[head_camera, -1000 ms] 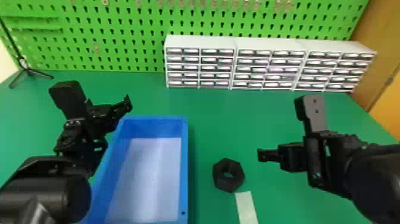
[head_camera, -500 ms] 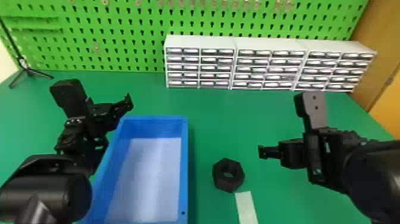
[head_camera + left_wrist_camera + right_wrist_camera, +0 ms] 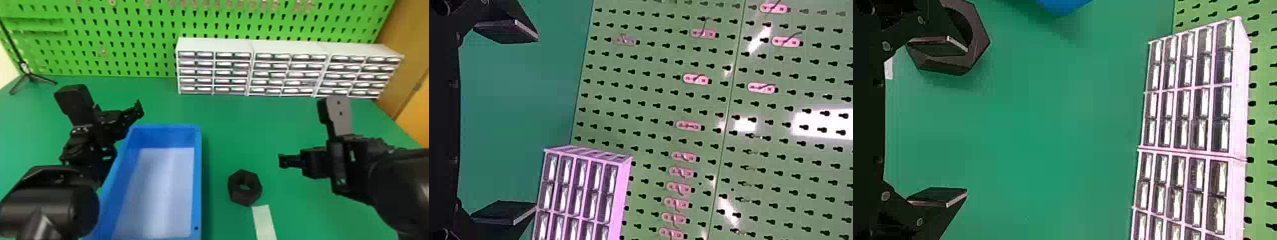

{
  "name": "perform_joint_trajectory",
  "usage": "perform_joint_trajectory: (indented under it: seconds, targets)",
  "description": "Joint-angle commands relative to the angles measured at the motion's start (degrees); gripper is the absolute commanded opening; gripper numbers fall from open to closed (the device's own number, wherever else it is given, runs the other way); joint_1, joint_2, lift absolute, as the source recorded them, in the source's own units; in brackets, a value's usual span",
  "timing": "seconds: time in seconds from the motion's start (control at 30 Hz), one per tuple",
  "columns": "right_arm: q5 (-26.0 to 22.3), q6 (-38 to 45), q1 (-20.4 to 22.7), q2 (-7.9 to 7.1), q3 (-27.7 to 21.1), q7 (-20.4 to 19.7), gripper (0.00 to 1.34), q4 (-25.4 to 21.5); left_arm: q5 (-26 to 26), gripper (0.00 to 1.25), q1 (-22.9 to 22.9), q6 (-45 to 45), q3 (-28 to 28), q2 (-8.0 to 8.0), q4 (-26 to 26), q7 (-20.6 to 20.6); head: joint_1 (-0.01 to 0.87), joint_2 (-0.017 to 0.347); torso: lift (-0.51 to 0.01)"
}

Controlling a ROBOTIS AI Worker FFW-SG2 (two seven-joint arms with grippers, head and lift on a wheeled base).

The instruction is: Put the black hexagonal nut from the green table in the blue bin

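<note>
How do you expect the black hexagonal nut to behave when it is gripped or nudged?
The black hexagonal nut looks solid, so it would probably stay stiff when squeezed. Lying flat on its broad face, it seems more apt to slide than roll. Its flat sides should give the fingers fair purchase.

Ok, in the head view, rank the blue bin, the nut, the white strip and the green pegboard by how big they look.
1. green pegboard
2. blue bin
3. black hexagonal nut
4. white strip, cut off by the view's edge

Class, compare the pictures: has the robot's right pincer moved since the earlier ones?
Yes, slightly: in the head view, the right pincer has shifted away from the robot, closer to the white drawer units.
</note>
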Motion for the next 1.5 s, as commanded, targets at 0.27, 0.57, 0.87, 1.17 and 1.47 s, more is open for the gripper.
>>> perform_joint_trajectory:
  seconds: [0.27, 0.57, 0.87, 1.17, 1.47]
  targets:
    - [-1.6, 0.1, -0.3, -0.14, 0.8, 0.0, 1.06, 1.0, 0.0, 1.15, -0.1, 0.0, 0.0, 0.0, 0.0, 0.0, 0.692, 0.008, -0.097]
    - [-3.3, 0.1, -1.0, -0.06, 0.5, 0.0, 1.06, 1.8, 0.0, 1.15, -0.1, 0.0, -0.4, 0.0, 0.0, 0.0, 0.692, 0.008, -0.097]
    - [-4.7, 0.1, -2.2, 0.56, 1.9, 0.0, 1.05, 3.7, 0.0, 1.15, -0.1, 0.0, -0.6, 0.0, 0.0, 0.0, 0.692, 0.008, -0.097]
    - [-5.2, 0.1, -3.4, 0.47, 2.8, 0.0, 1.05, 4.8, 0.1, 1.15, -0.1, 0.0, -0.8, 0.0, 0.0, 0.0, 0.692, 0.008, -0.097]
    - [-7.6, 0.1, -5.3, -0.23, 4.9, 0.0, 1.05, 6.5, 0.1, 1.15, -0.2, 0.1, -0.9, 0.0, 0.0, 0.0, 0.692, 0.008, -0.097]
